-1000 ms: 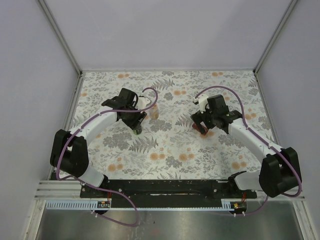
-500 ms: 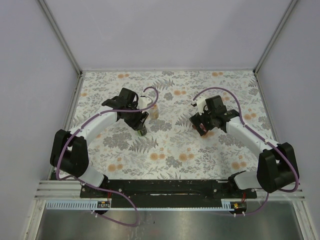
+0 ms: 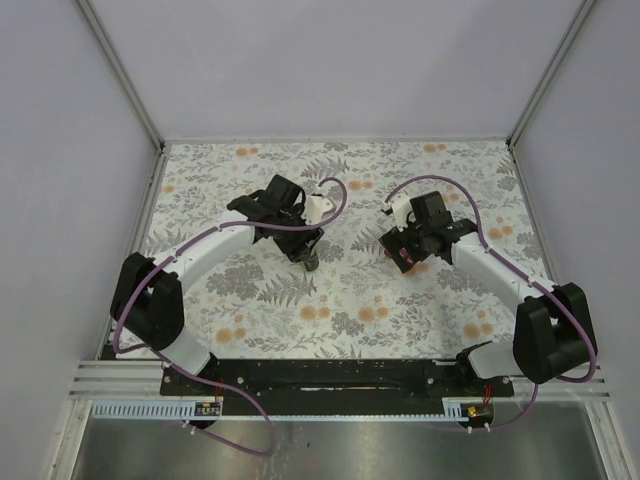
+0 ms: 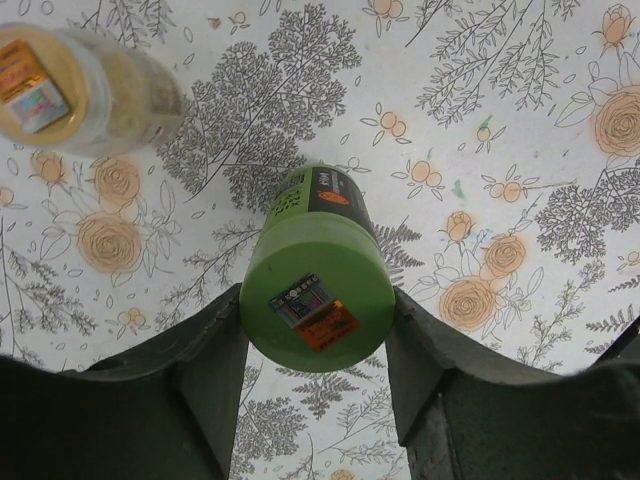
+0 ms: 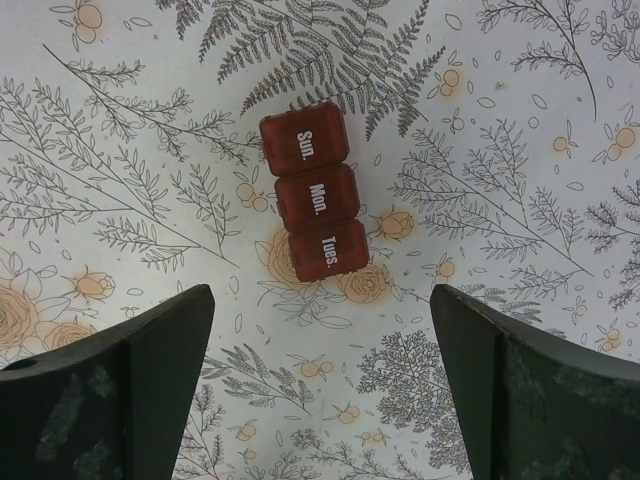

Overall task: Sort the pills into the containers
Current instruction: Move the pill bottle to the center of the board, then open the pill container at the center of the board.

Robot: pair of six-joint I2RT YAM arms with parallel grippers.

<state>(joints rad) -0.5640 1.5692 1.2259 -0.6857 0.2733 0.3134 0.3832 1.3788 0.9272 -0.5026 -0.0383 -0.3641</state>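
Leftward of the pill box (image 5: 313, 190), the left arm had swung in closer than a second before, carrying its left gripper (image 3: 307, 257) toward the middle of the floral cloth (image 3: 340, 300). The right arm had barely shifted in the last half second.

The left gripper (image 4: 315, 312) was clamped on the green bottle (image 4: 315, 270), one finger (image 4: 215, 340) pressed to each side of its body. The bottle's stickered end faced the wrist camera and its body leaned away toward the cloth. Whether its far end touched the cloth could not be told. From above, the bottle sat well apart from the pill box, on its left side.

The pale-and-orange bottle (image 4: 75, 85) stood on the cloth near the green bottle, untouched. How it lay relative to the pill box could not be read from that view.

The right gripper (image 5: 320, 300) hung spread wide directly over the pill box, gripping nothing, its two fingers (image 5: 165, 350) well clear of the box on either side. The dark-red box lay flat on the cloth, beyond the fingertips in the wrist view. Its three joined compartments were marked Sun., Mon. and Tues., and all three lids were shut. In the overhead view the right gripper (image 3: 405, 255) hid most of the box.
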